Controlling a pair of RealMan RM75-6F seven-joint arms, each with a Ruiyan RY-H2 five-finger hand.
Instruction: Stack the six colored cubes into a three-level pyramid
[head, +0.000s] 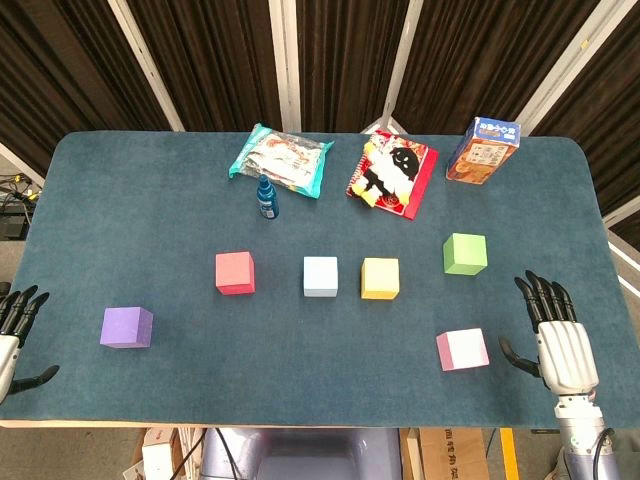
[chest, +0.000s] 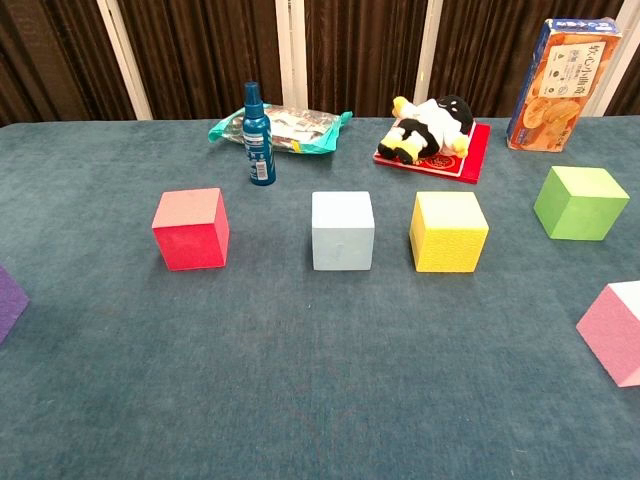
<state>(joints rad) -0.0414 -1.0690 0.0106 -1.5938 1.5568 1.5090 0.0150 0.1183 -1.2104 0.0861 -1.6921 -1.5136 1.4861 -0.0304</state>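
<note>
Six cubes lie apart on the blue table. The red cube (head: 235, 272) (chest: 190, 228), light blue cube (head: 320, 276) (chest: 342, 230) and yellow cube (head: 380, 278) (chest: 448, 231) form a row in the middle. The green cube (head: 465, 253) (chest: 581, 202) sits right of them, the pink cube (head: 462, 349) (chest: 613, 331) nearer the front right, the purple cube (head: 127, 327) (chest: 8, 300) at the front left. My right hand (head: 555, 338) is open, fingers spread, right of the pink cube. My left hand (head: 12, 330) is open at the left table edge, partly cut off.
At the back stand a blue spray bottle (head: 266, 197) (chest: 257, 135), a teal snack bag (head: 281, 158) (chest: 285, 124), a plush toy on a red pack (head: 391, 172) (chest: 433, 132) and an orange carton (head: 482, 150) (chest: 557, 69). The table's front edge (head: 300, 422) runs just below the hands.
</note>
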